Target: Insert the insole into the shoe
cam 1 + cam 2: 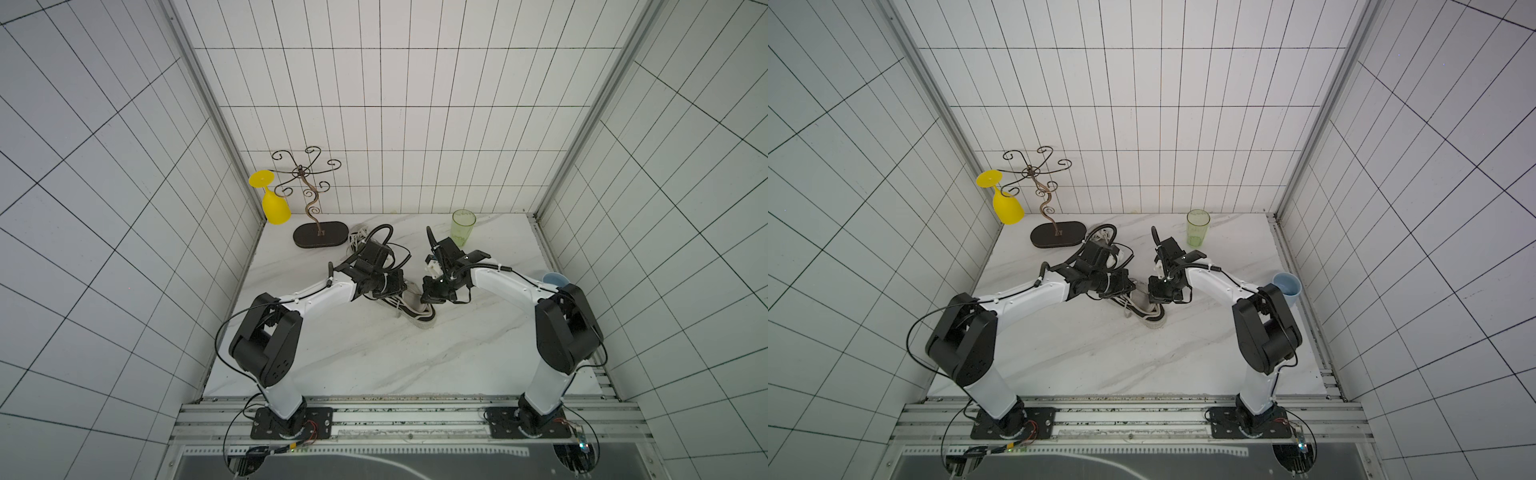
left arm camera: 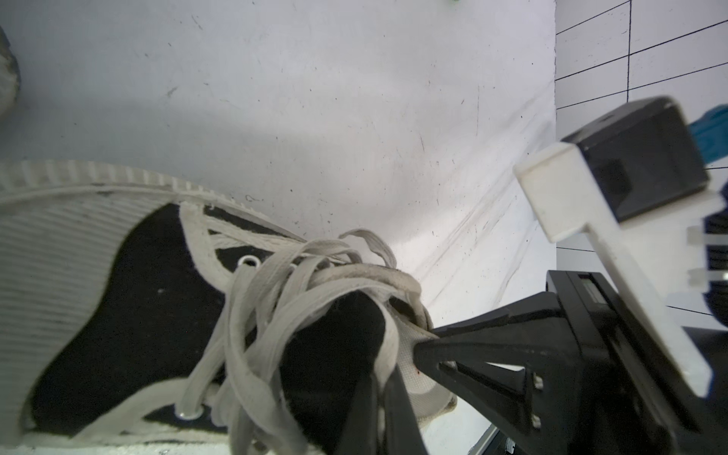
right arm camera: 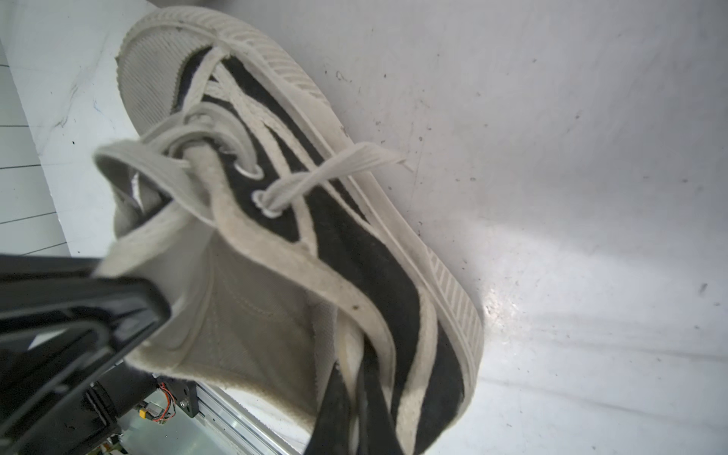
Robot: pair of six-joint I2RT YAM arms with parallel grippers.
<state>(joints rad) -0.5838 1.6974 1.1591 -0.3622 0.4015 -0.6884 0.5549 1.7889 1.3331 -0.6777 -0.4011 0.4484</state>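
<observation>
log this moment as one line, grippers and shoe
left gripper: shut on shoe tongue | right gripper: shut on shoe collar | shoe: on table, mouth pulled open | insole: cannot tell

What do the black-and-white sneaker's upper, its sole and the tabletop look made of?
Black sneaker upper: likely canvas, matte, fuzzy weave.
Off-white ribbed sole: probably rubber, moulded ridges, scuffed.
White veined tabletop: marble-look slab or laminate, semi-gloss, reflecting light.
</observation>
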